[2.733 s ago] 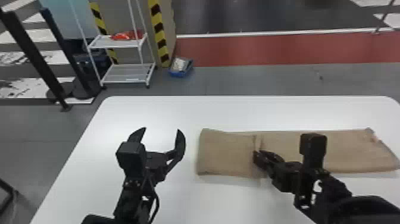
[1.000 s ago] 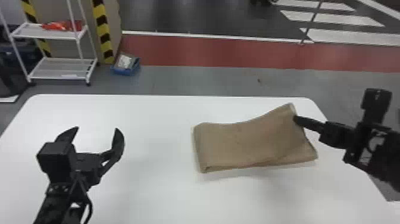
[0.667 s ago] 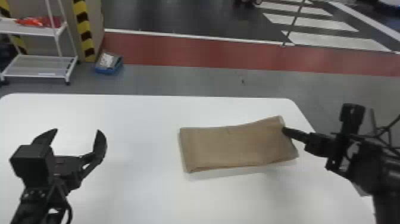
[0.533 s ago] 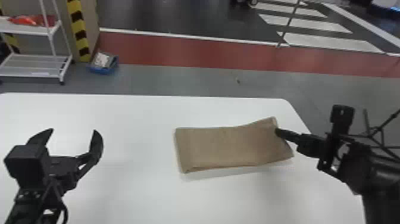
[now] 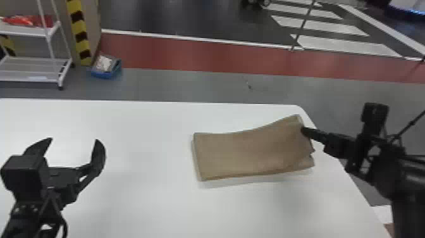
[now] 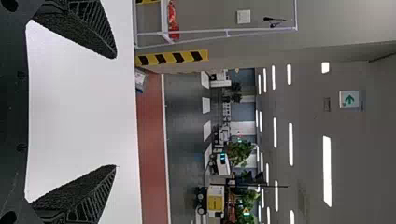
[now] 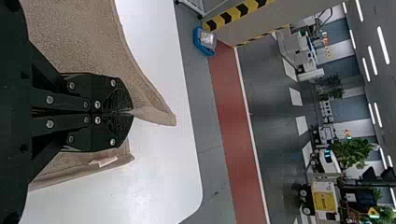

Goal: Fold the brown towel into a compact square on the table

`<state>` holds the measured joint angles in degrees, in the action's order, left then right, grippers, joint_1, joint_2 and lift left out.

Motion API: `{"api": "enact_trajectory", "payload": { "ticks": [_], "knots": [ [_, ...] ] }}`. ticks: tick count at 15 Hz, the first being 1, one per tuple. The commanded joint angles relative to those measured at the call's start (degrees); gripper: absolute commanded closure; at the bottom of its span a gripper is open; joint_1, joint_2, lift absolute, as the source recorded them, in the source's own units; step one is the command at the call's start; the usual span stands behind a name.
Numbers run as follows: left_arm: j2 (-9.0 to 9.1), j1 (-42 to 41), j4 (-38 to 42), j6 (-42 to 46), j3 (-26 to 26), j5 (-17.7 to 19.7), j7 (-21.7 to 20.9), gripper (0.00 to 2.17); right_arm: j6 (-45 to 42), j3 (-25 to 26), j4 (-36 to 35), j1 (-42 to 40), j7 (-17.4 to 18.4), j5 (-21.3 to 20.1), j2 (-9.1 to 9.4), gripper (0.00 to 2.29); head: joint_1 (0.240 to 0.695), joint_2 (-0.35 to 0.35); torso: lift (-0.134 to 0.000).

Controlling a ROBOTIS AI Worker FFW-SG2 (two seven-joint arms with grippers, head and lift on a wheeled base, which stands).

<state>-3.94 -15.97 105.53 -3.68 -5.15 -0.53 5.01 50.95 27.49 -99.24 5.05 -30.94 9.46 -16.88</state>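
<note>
Right claw (image 5: 306, 131): clenched on a pinch of brown towel (image 5: 249, 152) at that towel's right end, far-side part; tips just inside the table's right edge.
White tag (image 7: 103, 161): on a towel flap just beside the right claw, nearer the robot; flap looks to be outside the pinch. Whether every layer is gripped: cannot tell.
Brown towel: runs leftward from the right claw along the table, already a layered oblong; far right corner rises beside the tips, left end lies flat.
Step in hand: judged to be tidying after the crosswise fold, right end gripped for straightening. Not square yet.
Next move: likely let go of the gripped end.
Risk: ungripped layers may lag or skew; a pull could drag the whole piece.
Table (image 5: 142, 202): white, beneath the towel; nothing seen standing in the way.
Left claw (image 5: 73, 140): released, fingers spread, nothing between; well left of the right claw, over the table, clear of the towel.
Blue bin (image 5: 102, 75): on the floor past the table, far left of the right claw.
White rack (image 5: 28, 79): farther left, beside the bin; no hindrance.
</note>
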Motion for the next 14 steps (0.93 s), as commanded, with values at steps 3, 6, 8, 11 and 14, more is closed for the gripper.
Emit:
{"api": "enact_trajectory", "payload": {
  "ticks": [3,6,8,11,14],
  "knots": [
    [-0.27,0.1,-0.2,0.0,0.0,0.0,0.0,0.03,-7.4,0.4,4.3,-1.0,0.7,-4.5,0.36,1.31,0.695,-0.264,-0.110],
    [-0.27,0.1,-0.9,0.4,-0.2,0.0,-0.4,0.03,-13.7,-0.3,7.4,-0.6,2.7,-8.2,0.45,0.40,0.695,-0.289,-0.110],
    [-0.27,0.7,-1.8,1.1,-0.7,0.0,-0.7,0.03,-14.1,0.2,8.1,-0.6,3.3,-9.8,0.89,0.00,0.695,-0.301,-0.110],
    [-0.27,2.3,-3.4,1.1,-0.5,0.0,-0.7,0.03,-21.1,2.4,7.7,-1.7,4.4,-7.7,2.29,0.06,0.695,-0.323,-0.110],
    [-0.27,3.1,-4.1,1.3,-0.6,0.1,-0.5,0.03,-23.0,0.7,5.9,-4.4,-1.7,-6.0,2.56,0.63,0.695,-0.315,-0.110]
  ]
}}
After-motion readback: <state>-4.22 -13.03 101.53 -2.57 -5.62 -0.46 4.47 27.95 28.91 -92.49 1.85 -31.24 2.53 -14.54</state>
